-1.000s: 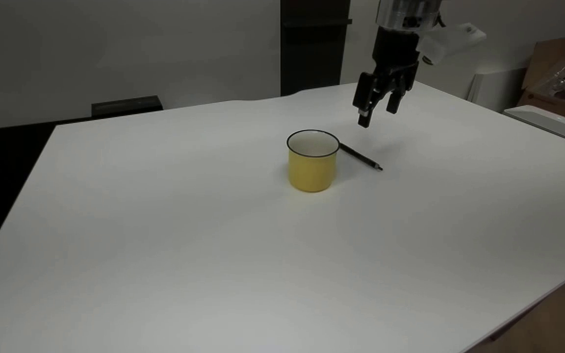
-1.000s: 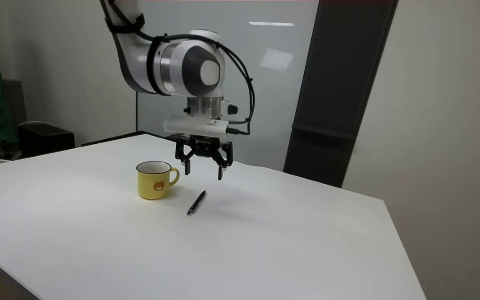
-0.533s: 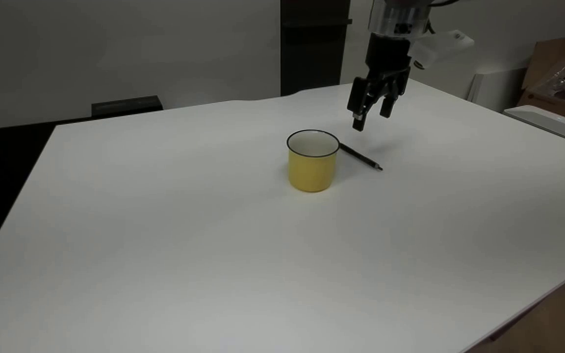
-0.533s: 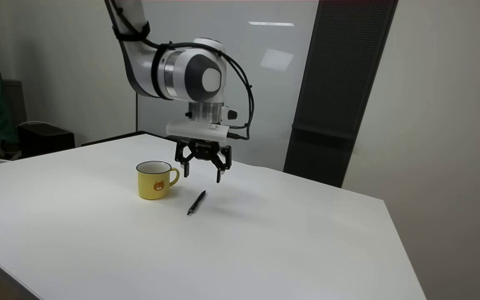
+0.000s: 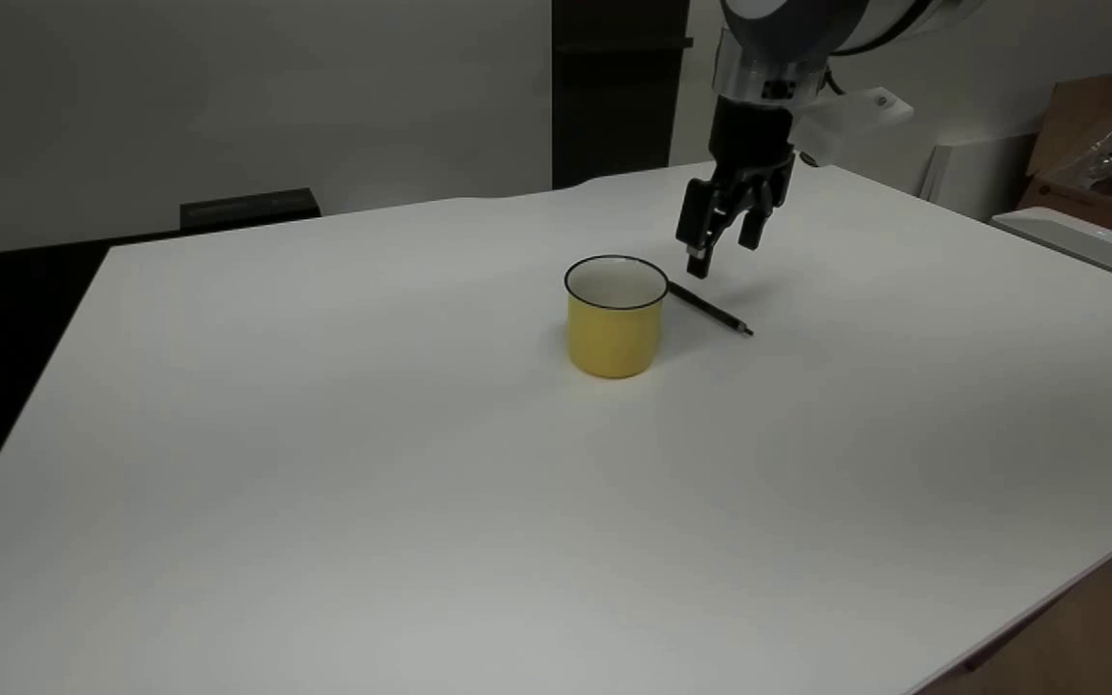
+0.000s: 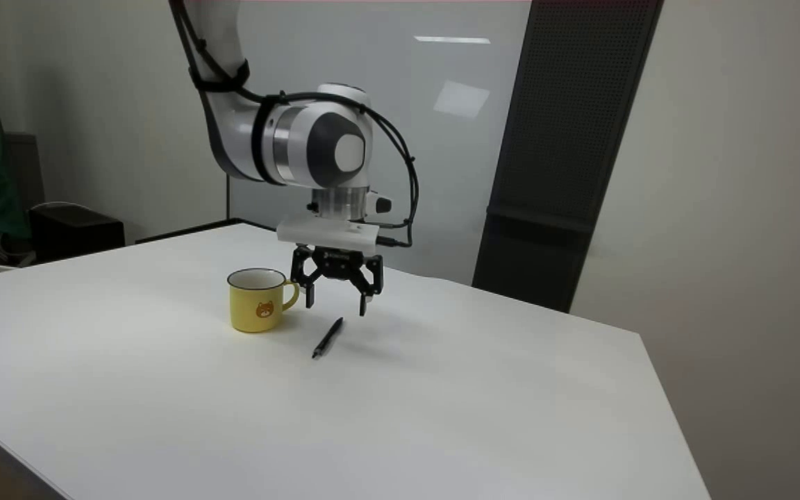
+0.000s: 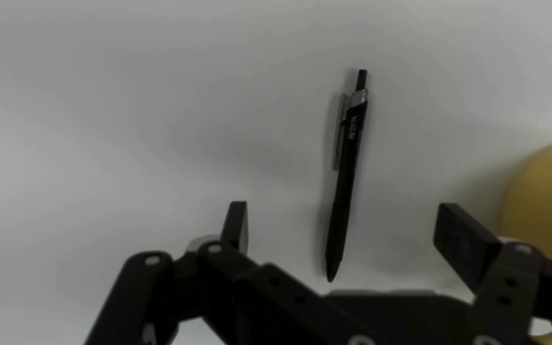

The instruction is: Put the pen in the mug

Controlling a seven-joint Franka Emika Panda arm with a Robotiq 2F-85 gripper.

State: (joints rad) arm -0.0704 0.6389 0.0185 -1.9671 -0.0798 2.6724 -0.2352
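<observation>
Pen (image 7: 344, 189): lies on the table (image 6: 476, 417), well in from its far edge in both exterior views.
Long axis: tip toward that edge, clip end away from it.
Mug (image 6: 248, 305): upright, near the pen.
Gripper (image 6: 336, 310): spread wide above the table, apart from the pen.

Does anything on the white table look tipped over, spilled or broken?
Nothing stands out. The yellow mug stands upright, and the black pen lies flat beside it, not touching. Both look whole from these angles, and no spill shows.
</observation>
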